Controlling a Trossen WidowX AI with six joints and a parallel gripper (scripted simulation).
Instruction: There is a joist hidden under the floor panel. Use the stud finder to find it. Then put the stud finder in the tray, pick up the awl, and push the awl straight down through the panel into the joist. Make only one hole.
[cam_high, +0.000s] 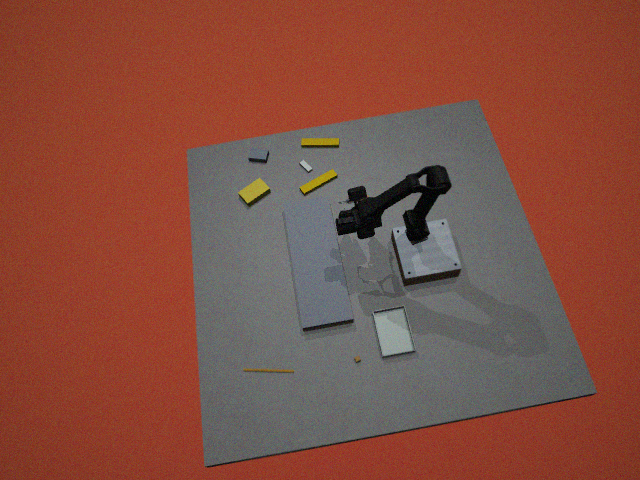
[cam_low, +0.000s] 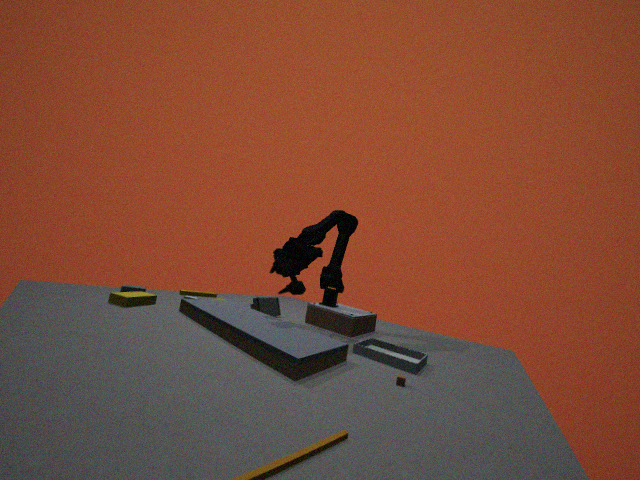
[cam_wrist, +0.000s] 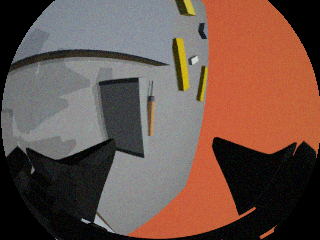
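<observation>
The long grey floor panel (cam_high: 311, 270) (cam_low: 268, 335) (cam_wrist: 54, 94) lies flat on the table. The stud finder (cam_low: 267, 305) (cam_wrist: 123, 116), a dark grey block, sits at the panel's far end; in the top view the arm hides it. My gripper (cam_high: 343, 211) (cam_low: 290, 287) (cam_wrist: 164, 144) is open and empty, raised just above and behind the stud finder. The awl (cam_wrist: 151, 110), with an orange handle and grey tip, lies just right of the stud finder in the wrist view. The empty tray (cam_high: 390, 308) (cam_low: 387, 359) sits near the panel's near end.
The robot stands on a pedestal (cam_high: 439, 258) (cam_low: 341, 320) beside the panel. Yellow blocks (cam_high: 253, 190) (cam_high: 318, 181) (cam_high: 320, 142), a small grey block (cam_high: 258, 154) and a white chip (cam_high: 305, 165) lie beyond the panel. A thin orange stick (cam_high: 268, 370) (cam_low: 294, 454) and a small orange cube (cam_high: 357, 359) (cam_low: 400, 380) lie near the front.
</observation>
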